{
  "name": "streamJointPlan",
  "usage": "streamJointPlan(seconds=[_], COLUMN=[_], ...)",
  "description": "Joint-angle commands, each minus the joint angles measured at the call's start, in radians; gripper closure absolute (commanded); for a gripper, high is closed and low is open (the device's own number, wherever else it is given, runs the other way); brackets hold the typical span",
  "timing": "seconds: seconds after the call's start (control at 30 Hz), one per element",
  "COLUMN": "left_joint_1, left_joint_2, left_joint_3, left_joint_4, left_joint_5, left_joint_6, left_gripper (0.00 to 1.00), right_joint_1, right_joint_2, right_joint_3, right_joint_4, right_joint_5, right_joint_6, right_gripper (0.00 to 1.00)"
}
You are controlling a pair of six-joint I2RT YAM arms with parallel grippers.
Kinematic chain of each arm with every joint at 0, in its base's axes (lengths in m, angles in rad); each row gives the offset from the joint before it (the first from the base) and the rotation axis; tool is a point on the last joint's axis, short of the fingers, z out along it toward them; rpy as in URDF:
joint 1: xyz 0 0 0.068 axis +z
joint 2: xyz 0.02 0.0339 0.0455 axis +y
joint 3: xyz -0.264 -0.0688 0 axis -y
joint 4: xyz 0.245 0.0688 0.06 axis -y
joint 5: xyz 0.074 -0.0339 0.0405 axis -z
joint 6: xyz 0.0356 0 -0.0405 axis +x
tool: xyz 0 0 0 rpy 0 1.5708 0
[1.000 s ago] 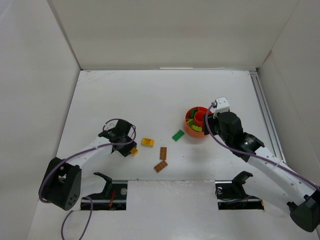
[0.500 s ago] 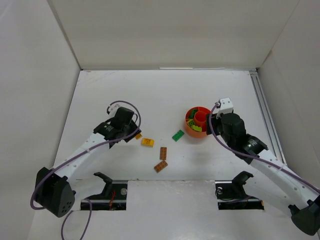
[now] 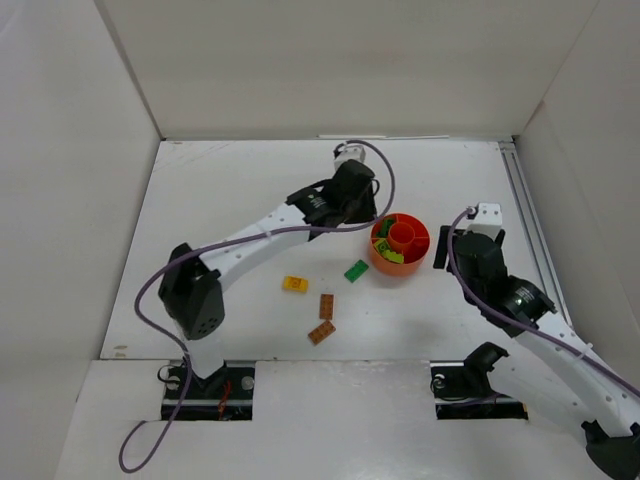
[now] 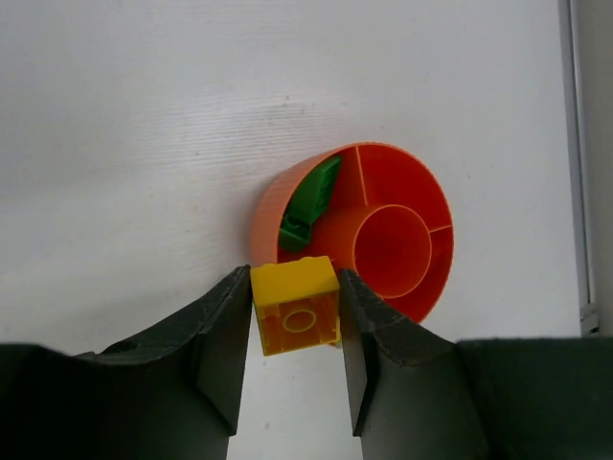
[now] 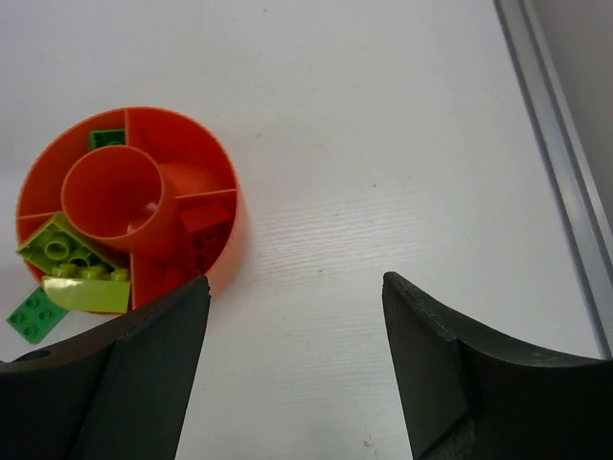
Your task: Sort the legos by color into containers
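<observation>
My left gripper (image 4: 293, 276) is shut on a small yellow lego (image 4: 295, 307), held above the table just short of the left rim of the orange-red bowl (image 4: 269, 222). From above, the left gripper (image 3: 372, 218) sits at the bowl's (image 3: 376, 262) upper left. The bowl holds a green lego (image 4: 311, 199), lime legos (image 5: 67, 253) and a red lego (image 5: 205, 222) in separate compartments. My right gripper (image 5: 292, 283) is open with nothing between its fingers, over bare table just right of the bowl (image 5: 233, 240). It also shows in the top view (image 3: 441, 252).
Loose on the table left of the bowl lie a green lego (image 3: 356, 271), a yellow lego (image 3: 295, 284) and two brown legos (image 3: 326, 306) (image 3: 321, 333). A metal rail (image 3: 525, 215) runs along the right side. White walls enclose the table.
The left arm has swung from the table's left side across to the bowl, carrying the yellow lego. The right gripper has drawn back to the right of the bowl and opened wider.
</observation>
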Motion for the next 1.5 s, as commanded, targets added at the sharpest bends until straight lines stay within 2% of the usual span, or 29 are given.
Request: streamJointPlan(seconds=[0.0,0.23,0.5,0.63,0.93,1.17,1.3,1.47], left_joint_1=[-0.039,-0.082,-0.091,-0.091,-0.091,-0.100,-0.100,-0.100], left_joint_2=[0.084,0.266,0.285,0.297,0.316,0.316,0.306,0.248], left_joint_3=[0.131,0.337,0.326,0.303,0.303,0.303,0.303,0.271], left_joint_4=[0.012,0.021,0.041,0.061,0.072,0.054,0.053,0.053], left_joint_5=[0.034,0.068,0.088,0.146,0.143,0.143,0.134,0.117], left_joint_6=[0.109,0.130,0.130,0.121,0.121,0.121,0.112,0.112], left_gripper=[0.77,0.77,0.75,0.72,0.68,0.54,0.41,0.39], right_joint_1=[0.003,0.003,0.003,0.003,0.003,0.003,0.003,0.003], right_joint_2=[-0.031,-0.080,-0.101,-0.101,-0.111,-0.111,-0.120,-0.129], right_joint_3=[0.054,0.036,0.027,0.027,0.027,0.027,0.018,0.018], right_joint_4=[-0.118,-0.136,-0.147,-0.147,-0.156,-0.156,-0.156,-0.124], right_joint_5=[0.141,0.151,0.151,0.151,0.151,0.141,0.141,0.083], right_joint_6=[0.126,0.155,0.165,0.165,0.165,0.165,0.174,0.137], right_gripper=[0.22,0.21,0.20,0.20,0.20,0.20,0.20,0.20])
